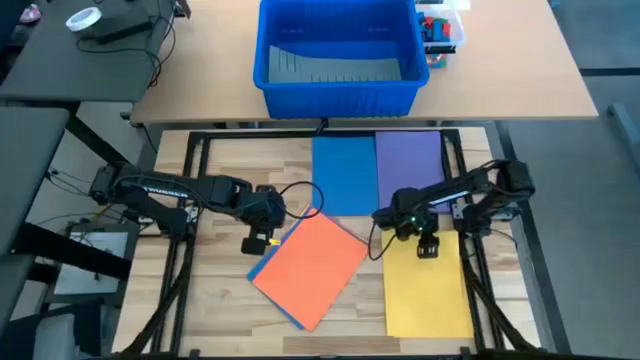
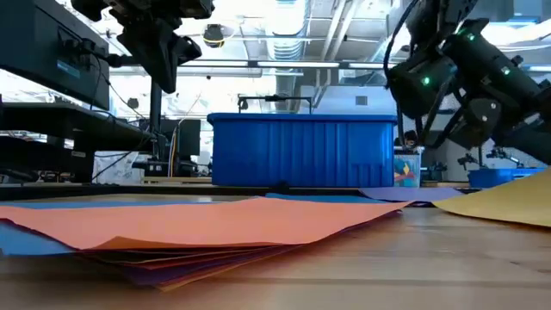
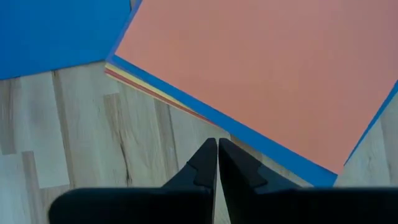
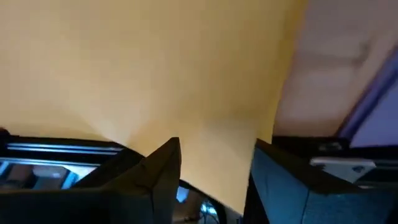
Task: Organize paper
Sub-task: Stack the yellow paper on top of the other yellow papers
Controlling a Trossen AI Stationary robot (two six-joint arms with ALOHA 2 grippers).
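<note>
A tilted stack of paper topped by an orange sheet (image 1: 312, 262) lies at the table's near middle, with blue, yellow and red edges (image 3: 155, 93) showing under it. A blue sheet (image 1: 344, 175) and a purple sheet (image 1: 410, 170) lie flat side by side at the far middle. A yellow sheet (image 1: 428, 292) lies near right; its edge curls up off the table (image 2: 508, 202). My left gripper (image 3: 217, 155) is shut, high above the stack's left corner. My right gripper (image 4: 214, 171) is open over the yellow sheet's far edge. My right gripper's fingers (image 4: 163, 169) stand apart with the yellow sheet's far edge (image 4: 205, 149) lying between and beyond them. I cannot tell whether either finger touches the paper. My left gripper touches nothing.
A big blue bin (image 1: 335, 55) stands on a second table beyond the far edge, with a clear box of small parts (image 1: 440, 28) beside it. Black frame rails (image 1: 190, 170) run along the table's sides. Bare wood (image 1: 215, 310) shows at the near left.
</note>
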